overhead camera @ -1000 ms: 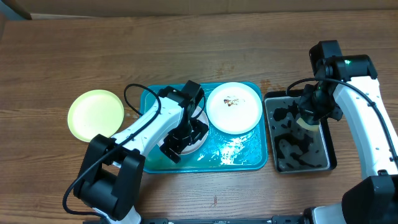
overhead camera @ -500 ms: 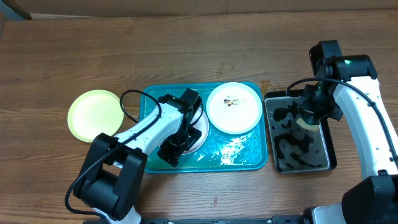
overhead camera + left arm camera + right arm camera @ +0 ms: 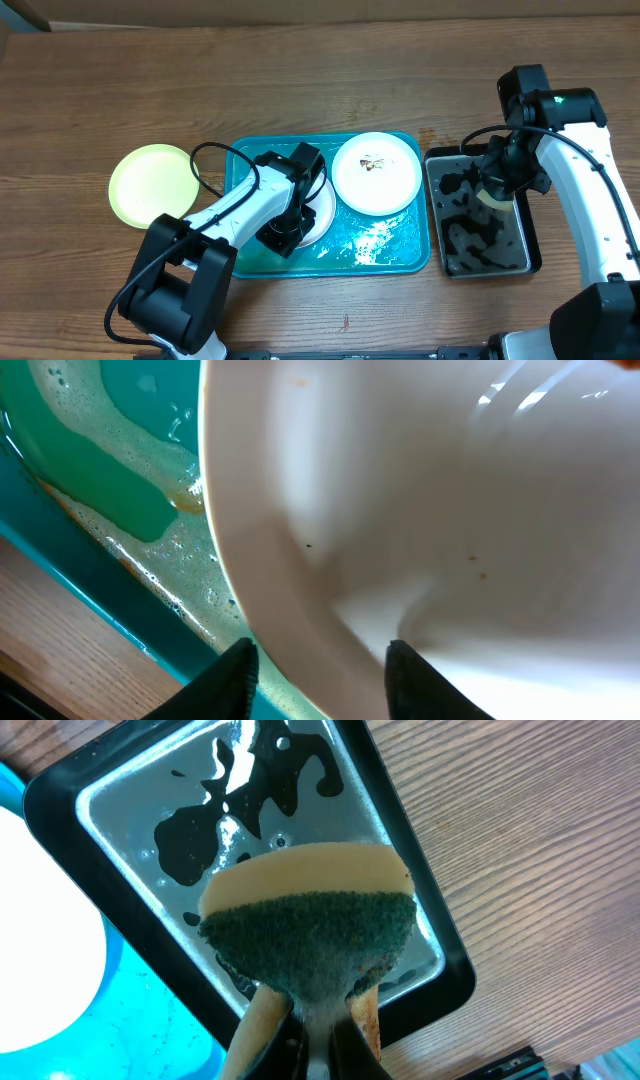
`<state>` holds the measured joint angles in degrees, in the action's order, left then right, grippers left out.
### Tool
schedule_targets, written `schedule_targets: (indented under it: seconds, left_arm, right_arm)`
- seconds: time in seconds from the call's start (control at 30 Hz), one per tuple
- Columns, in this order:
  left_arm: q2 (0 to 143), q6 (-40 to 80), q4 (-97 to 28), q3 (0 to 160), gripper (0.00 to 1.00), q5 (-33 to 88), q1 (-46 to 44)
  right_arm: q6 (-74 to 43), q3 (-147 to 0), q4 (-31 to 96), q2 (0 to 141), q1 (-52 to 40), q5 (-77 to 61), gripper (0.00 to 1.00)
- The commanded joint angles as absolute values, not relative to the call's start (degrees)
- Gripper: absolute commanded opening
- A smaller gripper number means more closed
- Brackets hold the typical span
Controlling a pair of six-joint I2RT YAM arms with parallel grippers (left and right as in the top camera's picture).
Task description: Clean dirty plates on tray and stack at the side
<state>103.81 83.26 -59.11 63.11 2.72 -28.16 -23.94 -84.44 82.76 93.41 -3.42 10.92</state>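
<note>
Left gripper (image 3: 320, 682) straddles the rim of the near white plate (image 3: 450, 510) at frame bottom, over the foamy teal tray (image 3: 90, 585); the plate's far edge is cut off. Right gripper (image 3: 310, 1020) clamps a sponge (image 3: 310, 920) above the black tray (image 3: 440, 955). Farther off, the smeared white plate (image 3: 376, 172) lies at the tray's upper right.

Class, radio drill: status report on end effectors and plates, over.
Left end effector straddles white plate rim in tray, grip unclear. Right end effector shut on sponge over black tray. Second white plate smeared; green plate outside.

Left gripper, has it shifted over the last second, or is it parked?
Yes. In the overhead view the left gripper has slid slightly toward the teal tray's near-left corner, away from the smeared white plate.
</note>
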Motion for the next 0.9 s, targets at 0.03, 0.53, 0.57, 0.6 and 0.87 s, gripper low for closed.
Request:
schedule_targets:
  seconds: [0.03, 0.53, 0.57, 0.6, 0.87]
  left_arm:
    - [104.5, 83.9, -59.3, 62.8, 0.39, 1.3, -28.5]
    - [104.5, 83.2, -61.9, 62.8, 0.22, -2.5, -24.7]
    - [104.5, 82.2, -61.9, 62.8, 0.2, -3.0, -24.2]
    - [104.5, 81.6, -61.9, 62.8, 0.2, -3.4, -23.8]
    - [104.5, 76.6, -61.9, 62.8, 0.04, -6.6, -19.7]
  right_arm:
    - [-23.9, -85.5, 82.9, 93.2, -3.3, 11.5, 0.04]
    - [-23.9, -85.5, 82.8, 93.2, -3.3, 11.3, 0.04]
    - [-23.9, -85.5, 82.9, 93.2, -3.4, 11.3, 0.04]
    - [-23.9, -85.5, 82.9, 93.2, -3.3, 11.3, 0.04]
    - [-23.9, -85.5, 82.7, 93.2, -3.4, 11.3, 0.04]
